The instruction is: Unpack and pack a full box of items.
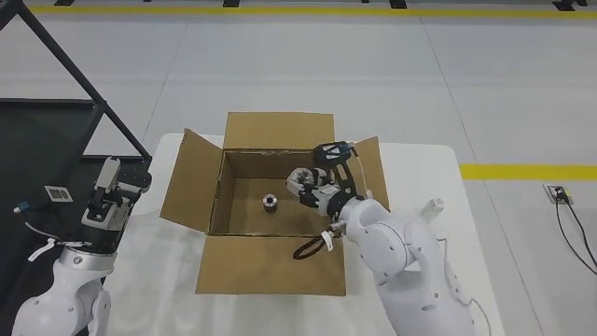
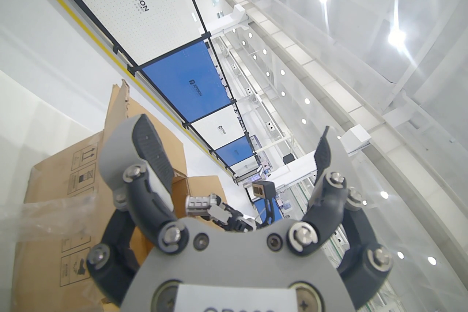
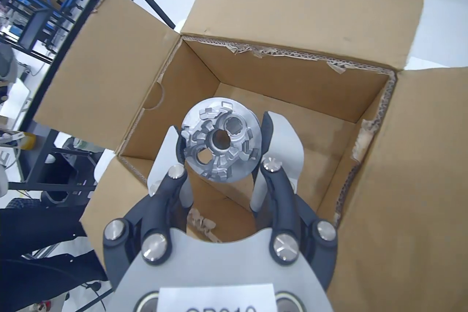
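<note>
An open cardboard box stands on the white table, all flaps folded outward. Over its right half my right gripper is shut on a round toothed metal disc, held above the box floor. A small metal ring-shaped part lies on the box floor near the middle. My left gripper stands off the table's left edge, open and empty, pointing upward. From the left wrist view the box wall shows, with the right gripper's metal part behind it.
A black metal frame rises left of the table. A black cable loop lies over the box's front flap. Clear plastic film hangs by the box's left side. Bare tabletop lies right of the box.
</note>
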Robot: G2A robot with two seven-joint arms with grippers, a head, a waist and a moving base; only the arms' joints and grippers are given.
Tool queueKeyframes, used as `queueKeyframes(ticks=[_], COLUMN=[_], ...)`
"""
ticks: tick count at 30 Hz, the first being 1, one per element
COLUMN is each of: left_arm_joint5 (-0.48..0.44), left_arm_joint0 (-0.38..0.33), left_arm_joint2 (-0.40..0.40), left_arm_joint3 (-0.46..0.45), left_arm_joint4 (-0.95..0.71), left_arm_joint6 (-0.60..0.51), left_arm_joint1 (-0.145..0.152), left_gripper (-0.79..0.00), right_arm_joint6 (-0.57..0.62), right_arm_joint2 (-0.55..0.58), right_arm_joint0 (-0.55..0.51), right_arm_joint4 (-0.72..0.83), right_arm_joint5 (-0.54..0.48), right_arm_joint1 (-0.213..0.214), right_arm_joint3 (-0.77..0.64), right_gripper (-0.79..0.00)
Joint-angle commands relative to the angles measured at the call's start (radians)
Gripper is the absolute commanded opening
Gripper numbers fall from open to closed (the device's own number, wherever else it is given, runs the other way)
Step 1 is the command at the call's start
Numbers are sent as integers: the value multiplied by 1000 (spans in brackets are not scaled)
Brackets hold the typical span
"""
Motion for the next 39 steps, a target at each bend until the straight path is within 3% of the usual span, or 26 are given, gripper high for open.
queueKeyframes(ticks=[1, 11, 17, 26, 33, 39], left_arm_joint5=[0, 0, 0, 0, 0, 0], left_arm_joint0=[0, 0, 0, 0, 0, 0], left_arm_joint2=[0, 0, 0, 0, 0, 0], left_arm_joint3=[0, 0, 0, 0, 0, 0], left_arm_joint4=[0, 0, 0, 0, 0, 0], left_arm_joint6=[0, 0, 0, 0, 0, 0], left_arm_joint1=[0, 0, 0, 0, 0, 0], left_gripper=[0, 0, 0, 0, 0, 0], right_arm_joint6=[29, 45, 22, 66, 89, 140], right_arm_joint2=[44, 311, 453, 549, 551, 568], right_arm_joint0=[-46, -327, -458, -495, -426, -345], right_arm_joint4=[17, 80, 102, 129, 63, 86], right_arm_joint5=[-26, -71, -46, -20, 41, -16], right_arm_joint1=[9, 52, 67, 88, 104, 124], right_arm_joint3=[-79, -445, -531, -447, -274, -107], right_gripper=[-785, -785, -785, -785, -785, -785])
